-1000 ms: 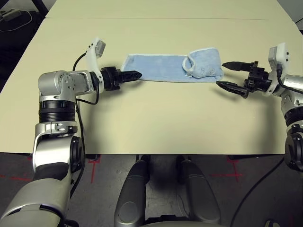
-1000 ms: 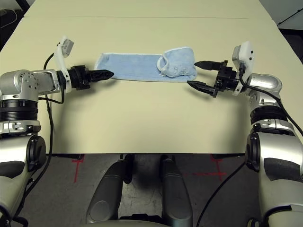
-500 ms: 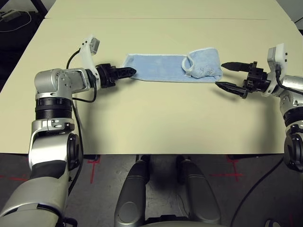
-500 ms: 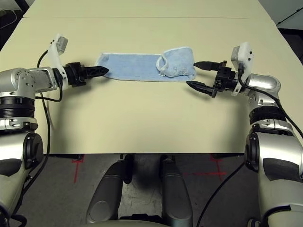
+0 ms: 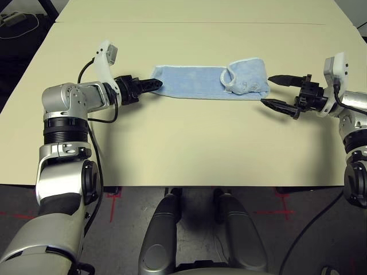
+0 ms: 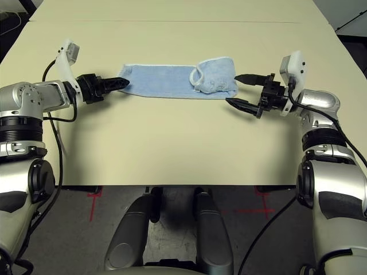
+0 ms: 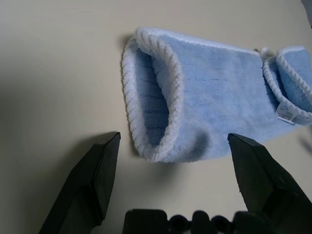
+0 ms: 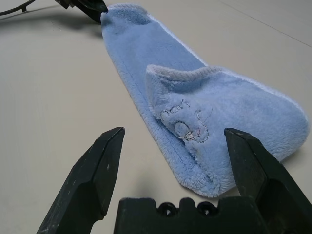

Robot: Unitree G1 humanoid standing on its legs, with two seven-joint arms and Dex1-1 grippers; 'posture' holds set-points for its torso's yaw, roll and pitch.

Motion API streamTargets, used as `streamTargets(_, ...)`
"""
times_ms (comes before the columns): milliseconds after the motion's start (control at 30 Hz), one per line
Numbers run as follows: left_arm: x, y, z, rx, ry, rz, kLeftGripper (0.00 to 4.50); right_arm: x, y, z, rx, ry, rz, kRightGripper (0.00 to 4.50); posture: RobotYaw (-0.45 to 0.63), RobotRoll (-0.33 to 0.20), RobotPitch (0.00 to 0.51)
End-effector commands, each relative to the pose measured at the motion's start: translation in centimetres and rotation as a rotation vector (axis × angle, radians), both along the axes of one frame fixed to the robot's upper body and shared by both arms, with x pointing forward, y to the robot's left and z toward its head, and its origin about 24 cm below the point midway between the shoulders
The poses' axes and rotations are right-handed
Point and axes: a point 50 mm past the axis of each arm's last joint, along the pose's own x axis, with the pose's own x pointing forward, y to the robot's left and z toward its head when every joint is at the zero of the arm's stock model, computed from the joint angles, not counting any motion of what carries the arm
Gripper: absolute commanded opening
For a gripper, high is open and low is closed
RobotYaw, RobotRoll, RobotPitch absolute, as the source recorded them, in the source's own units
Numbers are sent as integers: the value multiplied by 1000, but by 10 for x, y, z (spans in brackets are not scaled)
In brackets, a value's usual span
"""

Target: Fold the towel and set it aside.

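I see the table (image 5: pixel 183 149) with the towel (image 5: pixel 195 82) lying across its far middle as a long doubled strip, its right end already lapped back over itself, so I judge the folding partly done and the setting aside still ahead. My left gripper (image 5: pixel 150 85) sits spread at the strip's left end, perhaps just touching it; my right gripper (image 5: pixel 277 91) gapes beside the lapped end, holding nothing
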Motion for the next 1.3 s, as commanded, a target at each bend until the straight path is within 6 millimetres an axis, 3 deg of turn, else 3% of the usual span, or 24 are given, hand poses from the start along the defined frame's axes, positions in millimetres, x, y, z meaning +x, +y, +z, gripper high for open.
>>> streamTargets(33, -2, -1, -17, 9, 93, 4, 4317, -2, -5, 1, -24, -8, -12, 4485, 55, 0, 292)
streamTargets(133, -1, -1, -17, 10, 97, 7, 3506, -2, -5, 1, -25, -9, -15, 4500, 55, 0, 293)
streamTargets(433, 0, -2, -18, -18, 111, 26, 38, -3, -6, 1, -30, -9, -19, 4500, 53, 0, 292)
streamTargets(633, 2, -3, -17, -30, 111, 38, 38, -3, -6, 0, -30, -5, -18, 4500, 53, 0, 279)
streamTargets(833, 1, 8, -6, -2, 77, 64, 38, -2, -5, 0, -25, -8, -18, 4500, 57, 0, 265)
streamTargets(1100, -21, 46, 7, 50, 57, 124, 38, -1, -3, 1, -24, -14, -17, 4500, 67, 0, 257)
streamTargets(1300, -34, 50, 12, 32, 41, 162, 38, 0, -1, 3, -19, -16, -20, 4500, 75, 0, 259)
